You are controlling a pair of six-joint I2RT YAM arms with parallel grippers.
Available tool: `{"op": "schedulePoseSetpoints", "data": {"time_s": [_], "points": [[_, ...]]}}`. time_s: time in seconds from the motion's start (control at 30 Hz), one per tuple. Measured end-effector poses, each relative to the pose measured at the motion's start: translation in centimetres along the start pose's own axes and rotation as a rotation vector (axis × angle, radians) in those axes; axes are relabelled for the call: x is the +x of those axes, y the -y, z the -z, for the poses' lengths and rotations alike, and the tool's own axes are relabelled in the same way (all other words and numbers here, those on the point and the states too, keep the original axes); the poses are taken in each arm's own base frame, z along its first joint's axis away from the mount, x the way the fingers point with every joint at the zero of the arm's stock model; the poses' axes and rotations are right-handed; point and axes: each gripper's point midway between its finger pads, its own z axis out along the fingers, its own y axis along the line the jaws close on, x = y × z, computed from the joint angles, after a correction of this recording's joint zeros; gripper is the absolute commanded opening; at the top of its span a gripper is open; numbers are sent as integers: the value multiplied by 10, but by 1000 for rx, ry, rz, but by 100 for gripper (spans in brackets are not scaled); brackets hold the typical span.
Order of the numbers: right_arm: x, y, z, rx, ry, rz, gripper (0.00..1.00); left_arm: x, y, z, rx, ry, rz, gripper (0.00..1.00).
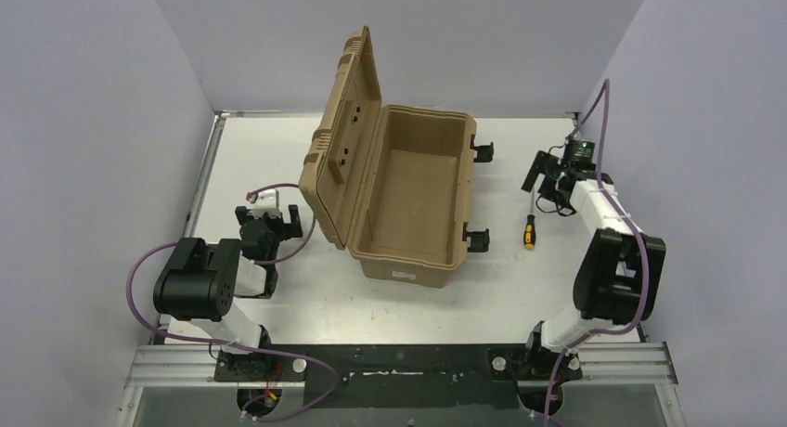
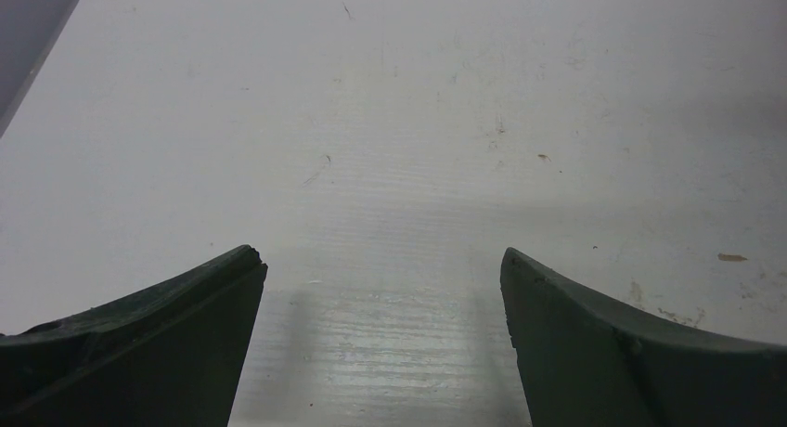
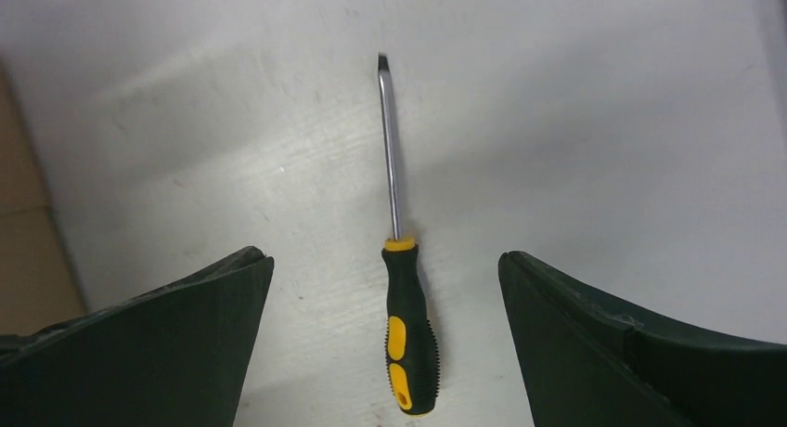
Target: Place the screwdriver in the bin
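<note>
The screwdriver point(image 1: 530, 230) lies flat on the white table just right of the bin point(image 1: 408, 262), its yellow and black handle toward the near edge. The tan bin stands open, its ribbed lid point(image 1: 343, 139) raised on the left, and nothing shows inside. My right gripper point(image 1: 546, 187) hovers open above the screwdriver. In the right wrist view the screwdriver point(image 3: 408, 329) lies lengthwise between the spread jaws of the right gripper point(image 3: 382, 257), touching neither finger. My left gripper point(image 1: 269, 221) sits low, left of the bin. In its own wrist view the left gripper point(image 2: 380, 255) is open over bare table.
Two black latches point(image 1: 481, 150) point(image 1: 477, 239) stick out from the bin's right side, toward the screwdriver. A tan strip of the bin wall point(image 3: 19, 213) shows at the left edge of the right wrist view. Grey walls enclose the table at the left, back and right.
</note>
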Motion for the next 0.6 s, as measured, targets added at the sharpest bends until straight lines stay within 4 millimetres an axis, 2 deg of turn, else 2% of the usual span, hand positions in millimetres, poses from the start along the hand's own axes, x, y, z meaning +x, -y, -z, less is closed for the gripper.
{"op": "schedulePoseSetpoints", "data": {"time_s": [0.13, 0.2, 0.3, 0.37, 0.43, 0.57, 0.6], "points": [[52, 8, -32, 20, -226, 31, 92, 0, 0, 0, -1, 0, 0, 97], [74, 13, -36, 33, -309, 38, 90, 0, 0, 0, -1, 0, 0, 97], [93, 14, -35, 33, -364, 50, 82, 0, 0, 0, -1, 0, 0, 97], [101, 15, -35, 33, -379, 58, 67, 0, 0, 0, -1, 0, 0, 97], [114, 18, -34, 35, -408, 73, 46, 0, 0, 0, -1, 0, 0, 97], [116, 21, -36, 48, -409, 108, 0, 0, 0, 0, -1, 0, 0, 97], [116, 22, -36, 53, -408, 109, 0, 0, 0, 0, -1, 0, 0, 97]]}}
